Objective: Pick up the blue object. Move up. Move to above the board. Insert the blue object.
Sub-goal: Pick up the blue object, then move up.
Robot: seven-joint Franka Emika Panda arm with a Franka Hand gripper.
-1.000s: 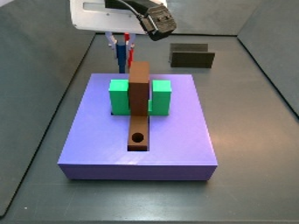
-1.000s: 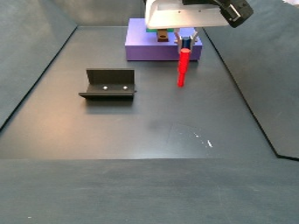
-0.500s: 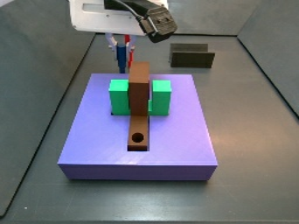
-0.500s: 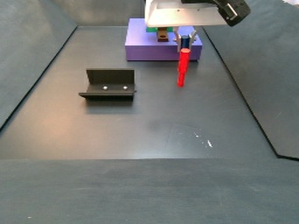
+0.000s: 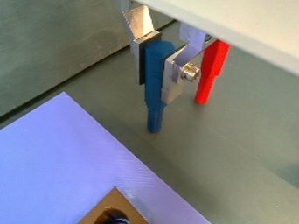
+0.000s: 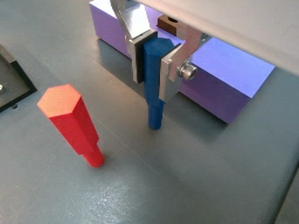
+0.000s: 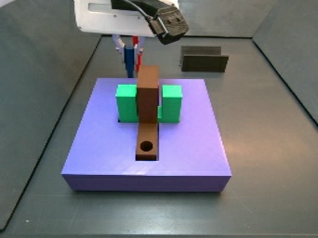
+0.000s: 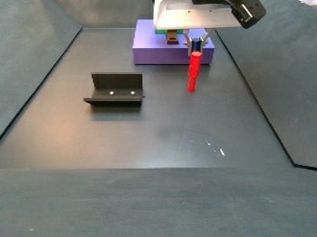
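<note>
Wrist views: gripper [image 6: 155,54] clamped on blue object [image 6: 153,87], slim dark-blue upright peg.

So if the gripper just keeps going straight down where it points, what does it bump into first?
Probably the grey floor. The gripper points down with the blue object between its fingers, standing upright beside the purple slab, its tip at or near the floor. The red peg stands off to one side.
</note>
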